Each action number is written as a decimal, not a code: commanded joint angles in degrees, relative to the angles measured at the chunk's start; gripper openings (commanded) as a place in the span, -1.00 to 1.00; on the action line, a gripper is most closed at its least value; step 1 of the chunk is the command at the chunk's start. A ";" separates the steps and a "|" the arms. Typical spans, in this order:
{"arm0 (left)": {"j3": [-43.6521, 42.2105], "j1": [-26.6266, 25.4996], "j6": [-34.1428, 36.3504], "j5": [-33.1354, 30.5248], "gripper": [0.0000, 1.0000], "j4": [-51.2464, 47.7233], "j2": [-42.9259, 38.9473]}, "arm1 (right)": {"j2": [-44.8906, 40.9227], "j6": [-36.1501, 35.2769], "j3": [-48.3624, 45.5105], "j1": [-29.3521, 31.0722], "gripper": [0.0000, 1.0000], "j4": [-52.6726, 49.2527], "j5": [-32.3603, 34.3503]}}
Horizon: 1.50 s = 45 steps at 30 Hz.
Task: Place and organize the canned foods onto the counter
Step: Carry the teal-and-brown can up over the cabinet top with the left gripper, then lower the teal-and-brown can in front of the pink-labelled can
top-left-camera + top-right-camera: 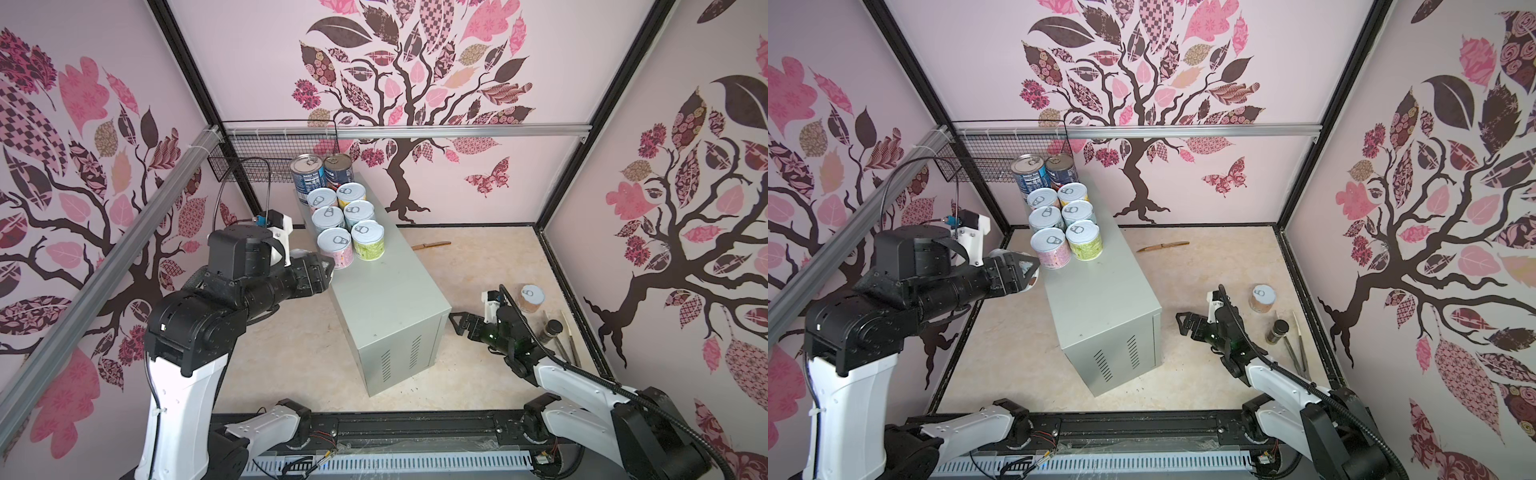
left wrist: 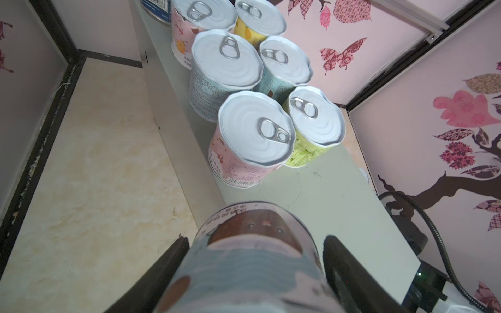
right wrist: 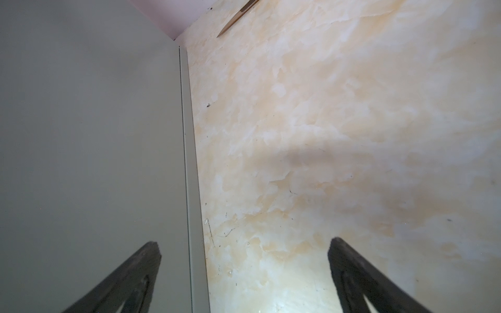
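The grey counter [image 1: 386, 291] stands mid-floor. At its far end are two tall cans [image 1: 307, 174] and, in front of them, several short white-lidded cans in two rows, the nearest being pink [image 1: 336, 245] and green [image 1: 368, 237]. My left gripper [image 1: 320, 270] is shut on a short can with a blue and pink label [image 2: 252, 260], held at the counter's left edge just in front of the pink can [image 2: 249, 141]. One more short can [image 1: 532, 297] stands on the floor at the right. My right gripper [image 1: 459, 324] is open and empty, low beside the counter's right side [image 3: 81, 135].
A black wire basket [image 1: 257, 162] hangs on the back left rail. A wooden knife [image 1: 430, 245] lies on the floor behind the counter's right side. A small dark jar [image 1: 552, 330] and thin wooden utensils [image 1: 569, 340] lie by the right wall.
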 commanded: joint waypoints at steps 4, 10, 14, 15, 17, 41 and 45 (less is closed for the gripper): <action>1.68 -12.70 0.50 -13.95 -0.36 -3.38 2.05 | 1.54 -1.16 1.89 0.33 1.00 -0.24 1.07; 4.64 -21.15 0.93 -18.86 -0.37 -6.51 7.85 | 3.23 -1.28 2.23 0.41 1.00 -0.23 0.72; 5.11 -21.16 1.97 -17.94 -0.37 -5.24 9.06 | 2.89 -1.41 2.11 0.41 1.00 -0.43 0.98; 5.24 -21.16 2.22 -17.90 -0.37 -5.30 9.48 | 2.80 -1.36 2.15 0.38 1.00 -0.44 0.97; 5.25 -21.15 2.16 -18.21 -0.36 -5.39 10.47 | 2.88 -1.34 2.15 0.42 1.00 -0.35 0.89; 5.91 -21.01 3.29 -21.65 0.23 -4.60 14.92 | 1.57 -1.33 1.85 0.42 1.00 -0.35 0.04; 5.75 -21.09 3.52 -21.82 0.72 -4.52 14.96 | 1.39 -1.31 1.97 0.39 1.00 -0.49 0.45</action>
